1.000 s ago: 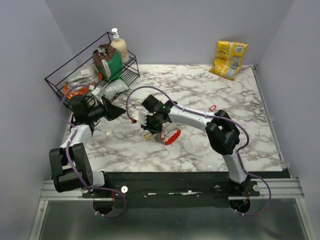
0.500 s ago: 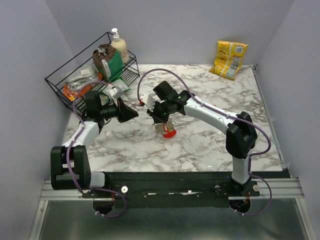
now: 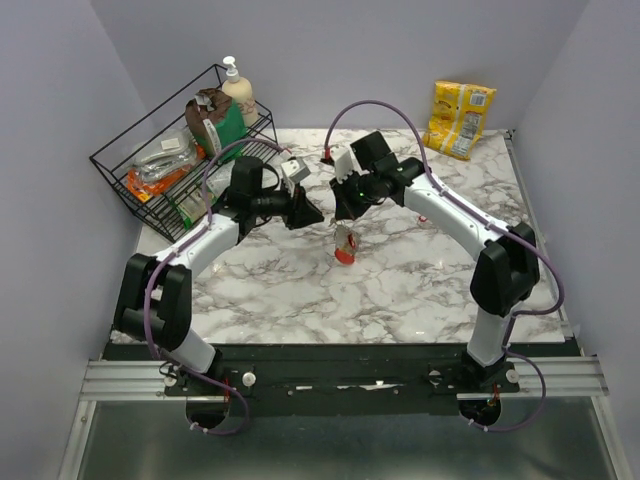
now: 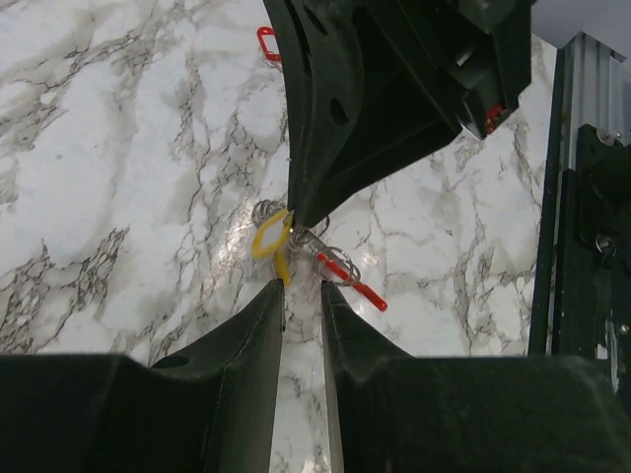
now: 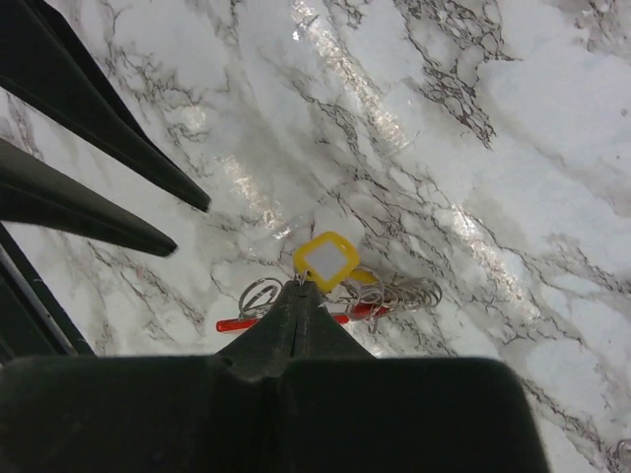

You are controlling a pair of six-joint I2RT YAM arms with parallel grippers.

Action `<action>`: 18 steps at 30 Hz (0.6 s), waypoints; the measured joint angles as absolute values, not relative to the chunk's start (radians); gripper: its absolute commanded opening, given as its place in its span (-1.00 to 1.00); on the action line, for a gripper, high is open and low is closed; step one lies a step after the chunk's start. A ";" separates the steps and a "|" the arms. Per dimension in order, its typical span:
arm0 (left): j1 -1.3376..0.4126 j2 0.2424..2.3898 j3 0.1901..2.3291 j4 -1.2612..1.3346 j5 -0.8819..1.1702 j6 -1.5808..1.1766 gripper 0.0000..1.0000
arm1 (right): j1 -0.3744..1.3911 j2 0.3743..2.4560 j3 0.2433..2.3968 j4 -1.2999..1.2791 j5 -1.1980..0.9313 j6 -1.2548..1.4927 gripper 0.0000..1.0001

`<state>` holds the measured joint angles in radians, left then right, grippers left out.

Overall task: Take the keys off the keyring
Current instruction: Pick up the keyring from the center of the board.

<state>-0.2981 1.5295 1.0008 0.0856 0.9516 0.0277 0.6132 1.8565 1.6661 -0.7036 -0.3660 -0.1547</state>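
My right gripper (image 5: 301, 287) is shut on a thin ring of the keyring (image 5: 258, 296), right beside a yellow square tag (image 5: 326, 258). The bunch of keys (image 3: 345, 243) hangs under it over the marble. It shows as silvery rings (image 5: 399, 293) and a red strap (image 5: 237, 322); single key blades are hard to tell apart. My left gripper (image 4: 302, 287) points at the bunch from the left, its jaws a narrow gap apart with nothing between them. Its fingertips (image 4: 280, 291) stop just short of the yellow tag (image 4: 267, 237) and the red strap (image 4: 352, 282).
A black wire basket (image 3: 123, 168) with a soap bottle (image 3: 238, 92) and packets stands at the back left. A yellow snack bag (image 3: 458, 118) lies at the back right. A small red-headed key (image 4: 266, 42) lies apart on the marble. The metal rail (image 3: 330, 380) runs along the near edge.
Both arms have swung to the right, the right one also farther back. The right gripper has carried the bunch up off the table. The left gripper has come in close beside it.
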 measured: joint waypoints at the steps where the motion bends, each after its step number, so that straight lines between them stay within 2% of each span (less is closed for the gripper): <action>1: -0.316 1.551 1.020 0.084 0.938 0.016 -0.35 | 0.613 1.851 1.665 -0.704 -0.361 -0.141 -0.99; 9: -0.421 1.635 1.121 0.064 0.850 -0.030 -0.35 | 0.611 1.792 1.639 -0.704 -0.307 -0.070 -0.99; 18: -0.487 1.639 1.123 0.063 0.801 -0.038 -0.35 | 0.571 1.787 1.627 -0.704 -0.255 -0.024 -0.99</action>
